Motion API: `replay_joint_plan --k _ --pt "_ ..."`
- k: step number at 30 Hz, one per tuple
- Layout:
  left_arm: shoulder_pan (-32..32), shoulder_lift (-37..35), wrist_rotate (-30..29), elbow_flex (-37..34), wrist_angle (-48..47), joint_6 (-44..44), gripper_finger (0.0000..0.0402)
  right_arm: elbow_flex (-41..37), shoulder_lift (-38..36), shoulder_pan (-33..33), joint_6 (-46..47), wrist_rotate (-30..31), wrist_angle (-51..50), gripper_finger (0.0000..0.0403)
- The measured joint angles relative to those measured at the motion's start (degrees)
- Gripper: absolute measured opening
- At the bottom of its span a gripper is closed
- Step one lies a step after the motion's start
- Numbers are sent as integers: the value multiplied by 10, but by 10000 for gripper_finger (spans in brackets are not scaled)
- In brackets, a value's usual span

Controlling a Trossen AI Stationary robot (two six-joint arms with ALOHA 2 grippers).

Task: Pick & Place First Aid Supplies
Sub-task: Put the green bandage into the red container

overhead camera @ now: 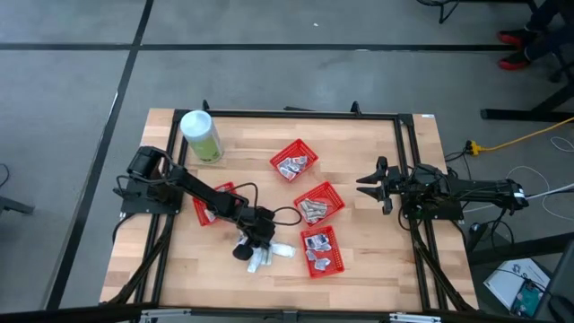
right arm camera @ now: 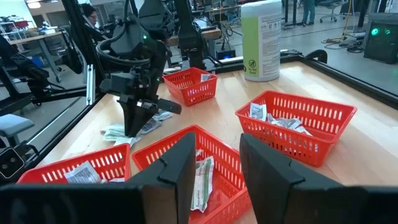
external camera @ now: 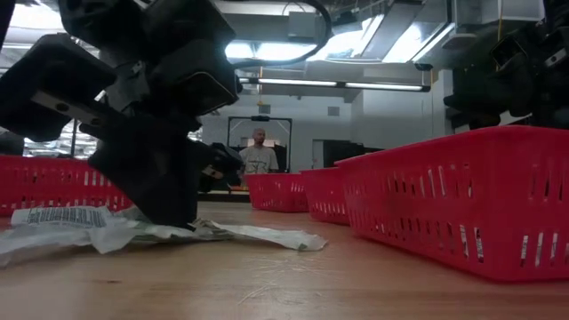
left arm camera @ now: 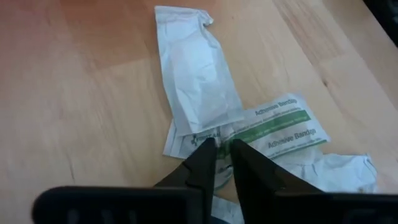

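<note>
A small pile of first aid supplies (overhead camera: 269, 256), flat white packets, one with green print (left arm camera: 283, 127), lies on the wooden table near its front edge. My left gripper (left arm camera: 224, 148) slants down onto this pile, its fingers a narrow gap apart with a bit of packet between the tips. The low view shows it standing on the packets (external camera: 107, 229). At the table's right side my right gripper (overhead camera: 377, 184) waits open, level and clear of everything. More packets lie in the red baskets. My left gripper has both fingertips (left arm camera: 208, 149) down on the pile, where the plain white packet overlaps the green-printed one (left arm camera: 222, 134). It slants down from the table's left. A strip of packet shows in the narrow gap between the tips. The packets lie flat on the table.
Several red mesh baskets stand around: one under my left arm (overhead camera: 211, 202), one at the far middle (overhead camera: 294, 160), one at the centre (overhead camera: 319, 203) and one right of the pile (overhead camera: 321, 249). A pale-green canister (overhead camera: 201, 136) stands at the far left.
</note>
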Motion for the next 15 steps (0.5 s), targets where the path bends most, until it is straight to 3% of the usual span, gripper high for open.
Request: replay_joint_plan --k 5,10,15 --pt "0 0 -3 0 -3 1 6 0 0 0 0 0 0 126" --pt "0 -16 -16 -2 -12 7 2 0 0 0 0 0 0 126" --pt "0 -58 -70 -4 -40 27 2 0 0 0 0 0 0 126"
